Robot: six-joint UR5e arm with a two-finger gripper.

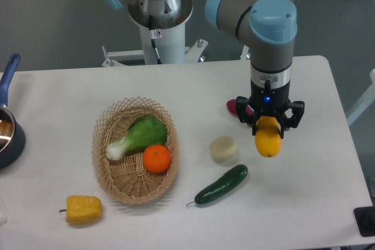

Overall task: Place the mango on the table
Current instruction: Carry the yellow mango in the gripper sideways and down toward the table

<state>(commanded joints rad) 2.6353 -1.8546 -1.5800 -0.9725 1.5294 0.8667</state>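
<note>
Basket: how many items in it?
2. A bok choy lies across the upper part of the basket, and an orange sits at its lower right. Smaller things under the bok choy could be hidden.

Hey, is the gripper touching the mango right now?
Touching. The camera view shows the gripper with its fingers closed against both sides of the mango, whose lower end hangs out below them.
</note>
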